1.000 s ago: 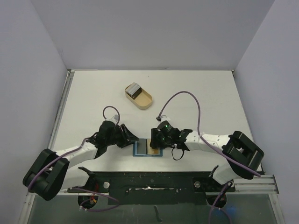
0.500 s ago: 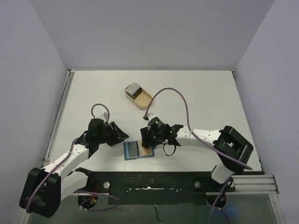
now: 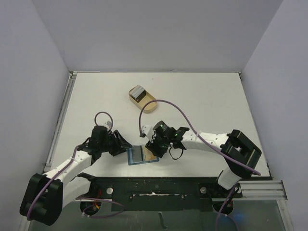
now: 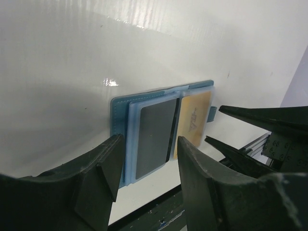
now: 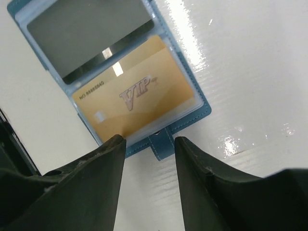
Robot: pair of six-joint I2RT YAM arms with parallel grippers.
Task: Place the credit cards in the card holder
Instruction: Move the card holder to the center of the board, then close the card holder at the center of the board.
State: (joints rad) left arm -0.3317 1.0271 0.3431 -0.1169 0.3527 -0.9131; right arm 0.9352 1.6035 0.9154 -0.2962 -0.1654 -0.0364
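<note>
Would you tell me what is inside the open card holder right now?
The card holder holds a grey card in one pocket and a gold VIP card in the other. Anything tucked beneath those two is covered.

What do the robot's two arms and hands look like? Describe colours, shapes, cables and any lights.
Both the left arm and right arm have white links with bulky black joints. A thin purple cable loops along each. The left hand and right hand are black, with two tapering, wedge-shaped fingers. A small green light glows on the right arm's wrist.
</note>
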